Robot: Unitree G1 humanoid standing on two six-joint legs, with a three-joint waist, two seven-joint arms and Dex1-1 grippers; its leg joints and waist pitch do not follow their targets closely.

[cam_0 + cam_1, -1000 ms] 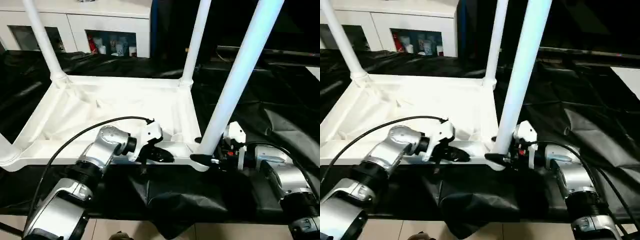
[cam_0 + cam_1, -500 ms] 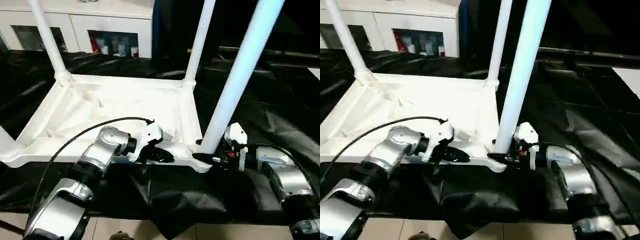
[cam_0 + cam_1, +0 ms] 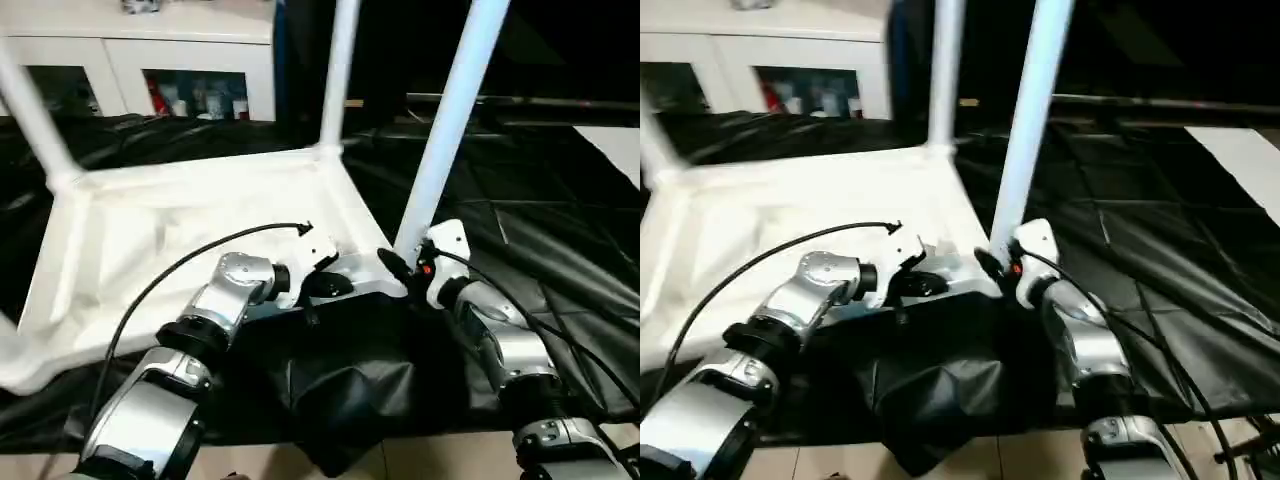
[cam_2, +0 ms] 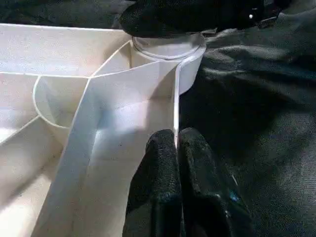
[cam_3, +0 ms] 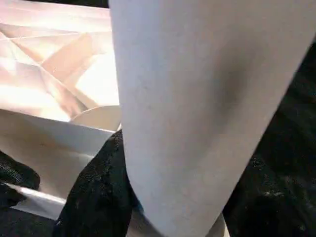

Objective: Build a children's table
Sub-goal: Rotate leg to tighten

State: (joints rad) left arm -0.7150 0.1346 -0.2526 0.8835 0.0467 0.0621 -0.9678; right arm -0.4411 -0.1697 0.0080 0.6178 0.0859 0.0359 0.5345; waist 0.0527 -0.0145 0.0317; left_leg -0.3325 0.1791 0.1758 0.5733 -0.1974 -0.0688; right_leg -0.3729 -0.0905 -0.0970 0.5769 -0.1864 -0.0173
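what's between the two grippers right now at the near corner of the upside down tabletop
In the left eye view, the tabletop's near rim and its corner socket: the left gripper pinches the rim, and the right gripper clasps the leg standing there.

We're looking into what reads as a home-style room or a staged test space. At eleven o'clock stands a white cabinet (image 3: 140,55) with glass-fronted doors, small colourful packages (image 3: 185,98) on its shelf. Crinkled black sheeting (image 3: 520,230) covers the work surface from nine to three, and at six o'clock pale flooring (image 3: 440,455) peeks below it.
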